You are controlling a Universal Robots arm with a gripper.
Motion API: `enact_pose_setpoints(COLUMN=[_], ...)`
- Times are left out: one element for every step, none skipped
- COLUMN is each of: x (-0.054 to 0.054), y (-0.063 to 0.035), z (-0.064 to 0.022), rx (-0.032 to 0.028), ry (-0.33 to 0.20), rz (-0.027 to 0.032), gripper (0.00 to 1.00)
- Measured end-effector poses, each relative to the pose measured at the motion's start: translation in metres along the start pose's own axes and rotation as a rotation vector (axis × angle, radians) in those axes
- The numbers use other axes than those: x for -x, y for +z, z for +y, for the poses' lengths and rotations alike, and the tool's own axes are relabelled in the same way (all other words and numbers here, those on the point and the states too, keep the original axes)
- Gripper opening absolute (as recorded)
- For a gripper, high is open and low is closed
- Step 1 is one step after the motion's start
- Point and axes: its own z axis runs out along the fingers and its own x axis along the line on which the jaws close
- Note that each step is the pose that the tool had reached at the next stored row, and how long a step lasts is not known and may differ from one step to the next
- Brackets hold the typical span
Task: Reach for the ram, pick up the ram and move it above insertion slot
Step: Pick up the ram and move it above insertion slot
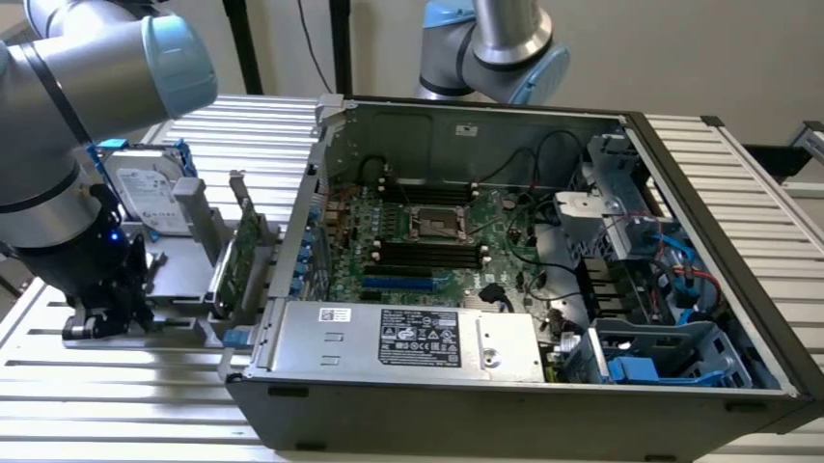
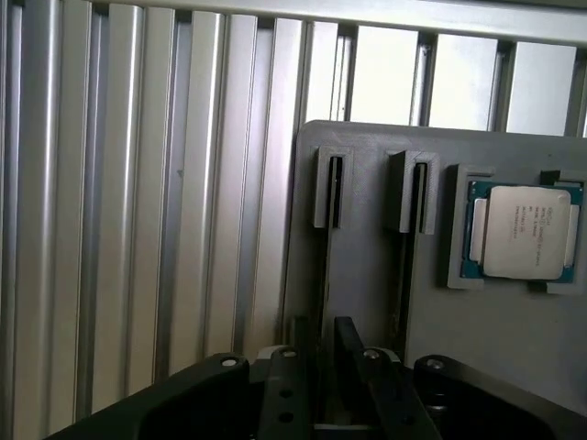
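Gripper [image 2: 321,328]: low over grey holder, jaws apart w/ a narrow gap, one on each side of holder's long groove. No pinch seen in wrist view. In ext. view gripper [image 1: 110,307] is down at holder's near end, at the exterior view's left.
Ram [image 2: 324,270]: thin dark strip standing edge-on in that groove. Runs from a notched post toward the gap btw the jaws. Chips and label can't be made out.
Holder [image 2: 367,302]: grey block w/ two parallel grooves, each ending at a notched post. Lies on the table.
CPU [image 2: 521,231]: silver-lidded chip, flat in a square pocket of holder, beside the 2nd groove, well apart from gripper.
Table [image 1: 116,405]: aluminium slats, carries holder and PC case.
Arm [image 1: 77,106]: grey w/ pale-blue joint cap, bends down to gripper.
Hard drive [image 1: 145,193]: upright behind arm, label toward camera.
Expansion card [image 1: 245,256]: green, on edge, metal bracket, btw arm and PC case.
PC case [image 1: 515,415]: open, to the exterior view's right of holder.
Motherboard [image 1: 386,217]: inside case, w/ CPU socket [image 1: 434,224] mid-board.
Memory slots [image 1: 419,256]: dark, just beside socket, well apart from ram.
PSU [image 1: 412,342]: silver box w/ label, at case's near edge.
2nd arm [image 1: 496,43]: behind case.
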Motion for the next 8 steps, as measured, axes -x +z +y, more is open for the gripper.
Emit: enact_pose_setpoints(x=[0.0, 0.0, 0.0, 0.0, 0.0, 0.0, 0.0, 0.0], y=[0.0001, 0.0001, 0.0001, 0.0001, 0.0001, 0.0001, 0.0002, 0.0002], z=[0.0, 0.0, 0.0, -0.0001, -0.0001, -0.0001, -0.0001, -0.0002], rx=[0.0, 0.0001, 0.0001, 0.0002, 0.0003, 0.0003, 0.0003, 0.0002], ry=[0.0, 0.0, 0.0, 0.0, 0.0, 0.001, 0.002, 0.004], rz=[0.0, -0.0001, -0.0001, -0.0002, -0.0005, -0.0007, -0.0008, -0.001], gripper=[0.22, 0.16, 0.16, 0.13, 0.13, 0.13, 0.13, 0.13])
